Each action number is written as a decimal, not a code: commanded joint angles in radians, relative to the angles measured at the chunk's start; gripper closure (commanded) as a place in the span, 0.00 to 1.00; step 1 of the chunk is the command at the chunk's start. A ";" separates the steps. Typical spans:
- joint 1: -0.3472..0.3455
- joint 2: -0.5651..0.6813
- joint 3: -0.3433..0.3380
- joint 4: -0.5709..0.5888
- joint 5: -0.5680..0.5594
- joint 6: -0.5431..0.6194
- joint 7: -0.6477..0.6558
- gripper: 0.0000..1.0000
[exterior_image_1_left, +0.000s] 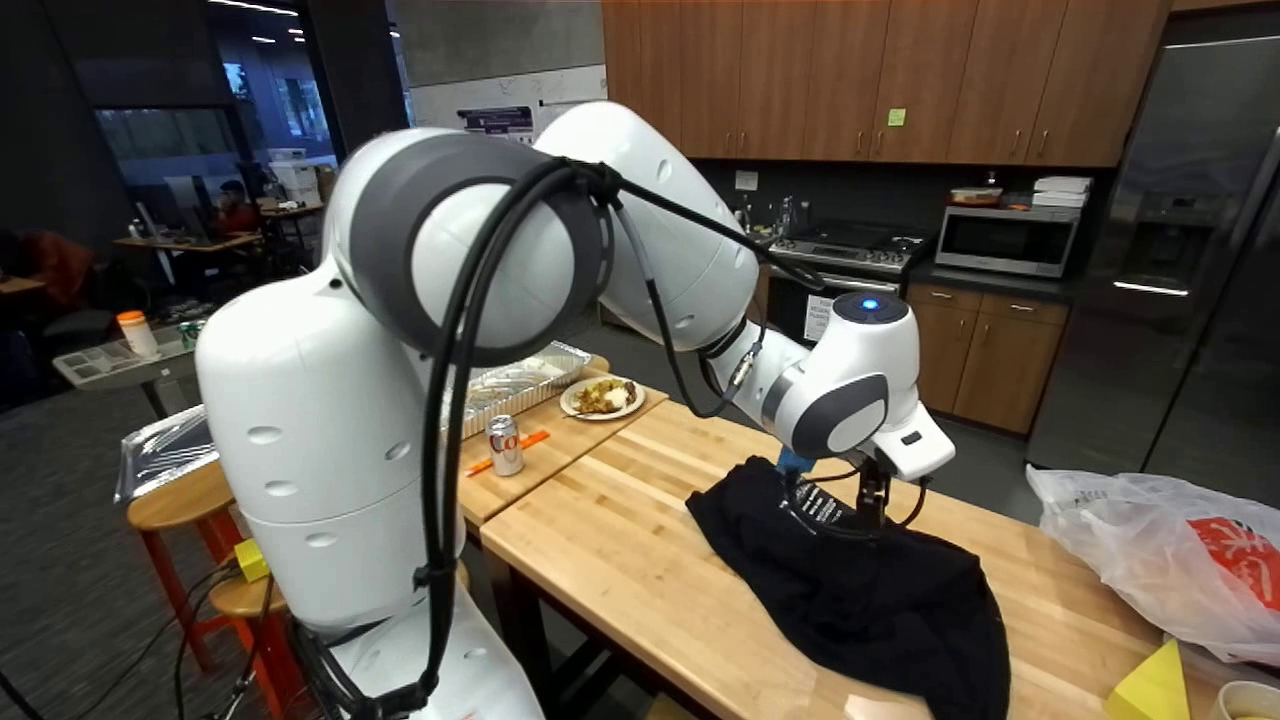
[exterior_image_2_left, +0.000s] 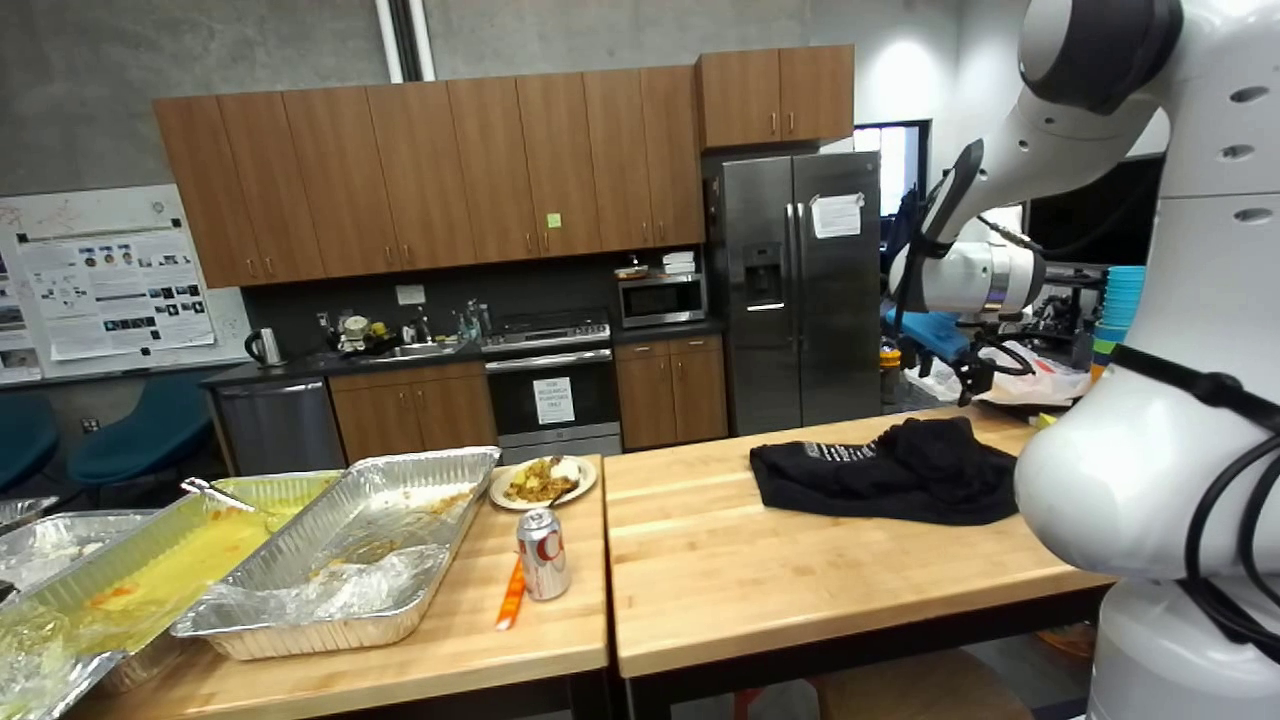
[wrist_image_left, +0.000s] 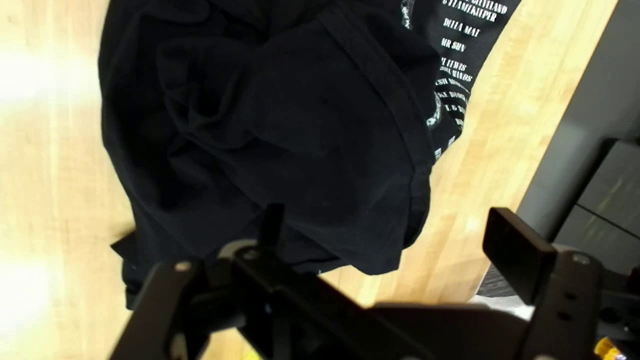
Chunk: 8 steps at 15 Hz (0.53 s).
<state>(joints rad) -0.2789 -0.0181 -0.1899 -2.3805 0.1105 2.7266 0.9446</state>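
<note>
A: What surrounded the hand (wrist_image_left: 392, 240)?

B: A black garment (wrist_image_left: 300, 130), chiefly. It lay in folds on the wooden desk (exterior_image_1_left: 600, 510), and the hand hung over it, close to its edge.

A: And farther out?

B: In an exterior view a white plastic bag (exterior_image_1_left: 1150, 570) slumped past the garment, by the desk's end, with a yellow wedge (exterior_image_1_left: 1150, 688) and a white cup (exterior_image_1_left: 1250, 687) in front of it. Those crowded that side. The adjoining desk (exterior_image_2_left: 570, 625) carried a plate (exterior_image_2_left: 588, 476) of food, a soda can (exterior_image_2_left: 542, 555), an orange strip (exterior_image_2_left: 511, 597) just beside the can, and a foil tray (exterior_image_2_left: 320, 632), all well apart from the garment.

A: How did the hand stand?

B: Wide. Its fingers (wrist_image_left: 517, 252) were spread far apart; in the wrist view the garment showed beneath one, while its partner appeared against the desk's edge.

A: Which way did the garment point?

B: Its long axis ran along the desk's length. The end with white lettering (exterior_image_2_left: 840, 452) faced the adjoining desk, and the bunched part rose nearer the hand. In the wrist view a hem (wrist_image_left: 392, 95) slanted across it, toward a loose corner seen between the fingers.
</note>
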 joint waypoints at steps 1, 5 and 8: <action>0.024 0.082 -0.011 0.095 0.035 -0.015 -0.155 0.00; 0.044 0.171 -0.018 0.177 -0.012 -0.062 -0.197 0.00; 0.073 0.226 -0.044 0.222 -0.088 -0.097 -0.143 0.00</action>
<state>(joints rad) -0.2442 0.1503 -0.1939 -2.2234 0.0856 2.6785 0.7674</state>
